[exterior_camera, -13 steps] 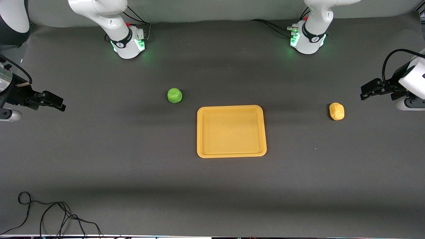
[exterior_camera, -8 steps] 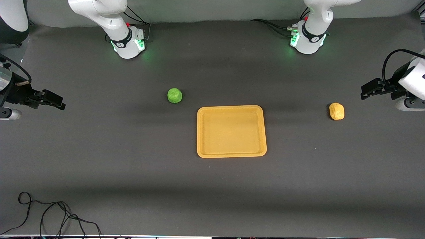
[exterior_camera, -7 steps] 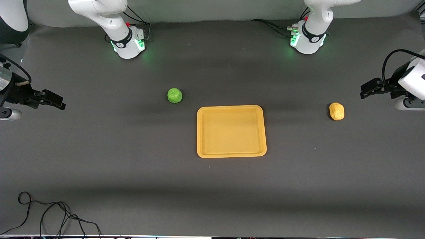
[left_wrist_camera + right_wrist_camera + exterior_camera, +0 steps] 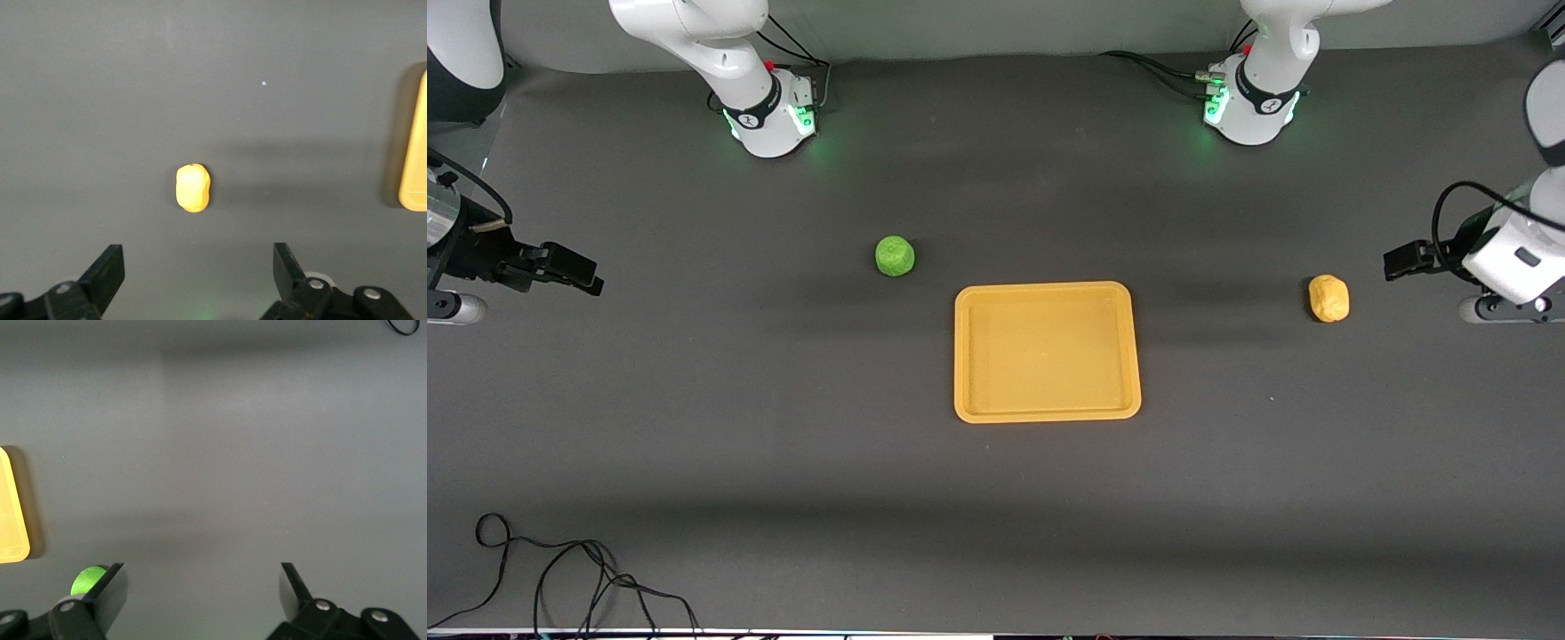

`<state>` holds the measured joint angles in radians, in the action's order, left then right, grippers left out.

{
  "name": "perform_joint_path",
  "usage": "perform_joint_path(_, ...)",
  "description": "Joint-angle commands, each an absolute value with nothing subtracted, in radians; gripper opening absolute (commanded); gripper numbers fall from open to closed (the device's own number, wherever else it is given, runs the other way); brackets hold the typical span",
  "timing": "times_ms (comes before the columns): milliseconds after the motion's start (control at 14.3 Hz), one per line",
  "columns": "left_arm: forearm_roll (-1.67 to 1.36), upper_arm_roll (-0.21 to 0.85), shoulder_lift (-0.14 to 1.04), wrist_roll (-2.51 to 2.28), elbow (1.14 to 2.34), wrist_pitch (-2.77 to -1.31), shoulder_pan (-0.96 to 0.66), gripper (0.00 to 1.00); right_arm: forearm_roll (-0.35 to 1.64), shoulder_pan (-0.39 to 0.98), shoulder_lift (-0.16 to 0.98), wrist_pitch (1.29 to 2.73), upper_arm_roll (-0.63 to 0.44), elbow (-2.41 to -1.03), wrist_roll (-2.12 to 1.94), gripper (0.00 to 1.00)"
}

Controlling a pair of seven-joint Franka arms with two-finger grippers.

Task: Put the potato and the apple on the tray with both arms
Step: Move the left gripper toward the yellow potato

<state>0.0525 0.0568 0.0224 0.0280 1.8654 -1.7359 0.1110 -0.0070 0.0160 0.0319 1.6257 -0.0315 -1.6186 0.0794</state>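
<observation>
The yellow-orange tray (image 4: 1040,356) lies flat at the table's middle with nothing on it. The green apple (image 4: 894,256) sits on the table beside the tray's corner, toward the right arm's end and farther from the front camera. The potato (image 4: 1328,298) lies toward the left arm's end. My left gripper (image 4: 1398,263) is open and empty high in the air, well short of the potato, which shows in the left wrist view (image 4: 193,188) ahead of the open left gripper (image 4: 198,257). My right gripper (image 4: 590,276) is open and empty at the right arm's end, well away from the apple (image 4: 87,581).
The two arm bases with green lights (image 4: 769,120) (image 4: 1249,111) stand at the table's back edge. A black cable (image 4: 560,578) lies coiled near the front corner at the right arm's end. The tray's edge shows in both wrist views (image 4: 415,147) (image 4: 12,513).
The left arm's wrist has dropped and its gripper has shifted a little toward the potato. The right gripper, the fruit and the tray have stayed where they were.
</observation>
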Motion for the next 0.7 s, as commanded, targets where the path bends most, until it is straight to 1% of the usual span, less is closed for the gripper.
perform_joint_path(0, 0.060, 0.060, -0.006, 0.055, 2.029, -1.868, 0.152, 0.95, -0.005, 0.023, 0.034, 1.609, -0.038, -1.605, 0.069, 1.00)
perform_joint_path(70, 0.061, 0.058, -0.003, 0.055, 2.060, -1.893, 0.153, 0.93, -0.005, 0.026, 0.031, 1.609, -0.038, -1.609, 0.069, 1.00)
perform_joint_path(140, 0.060, 0.057, -0.003, 0.052, 2.098, -1.899, 0.156, 0.93, -0.003, 0.028, 0.032, 1.611, -0.037, -1.609, 0.069, 1.00)
perform_joint_path(210, 0.058, 0.052, -0.006, 0.054, 2.156, -1.904, 0.172, 0.92, -0.002, 0.029, 0.032, 1.614, -0.032, -1.614, 0.069, 1.00)
perform_joint_path(280, 0.060, 0.052, -0.008, 0.060, 2.216, -1.936, 0.204, 0.90, 0.006, 0.047, 0.031, 1.617, -0.029, -1.618, 0.069, 1.00)
perform_joint_path(420, 0.058, 0.051, 0.003, 0.130, 2.310, -2.043, 0.222, 0.89, 0.009, 0.074, 0.029, 1.632, -0.031, -1.634, 0.075, 1.00)
perform_joint_path(490, 0.058, 0.051, 0.015, 0.167, 2.334, -2.068, 0.244, 0.89, 0.009, 0.084, 0.028, 1.632, -0.031, -1.640, 0.086, 1.00)
perform_joint_path(629, 0.040, 0.051, 0.063, 0.260, 2.341, -2.082, 0.293, 0.89, 0.011, 0.112, 0.023, 1.634, -0.031, -1.644, 0.094, 1.00)
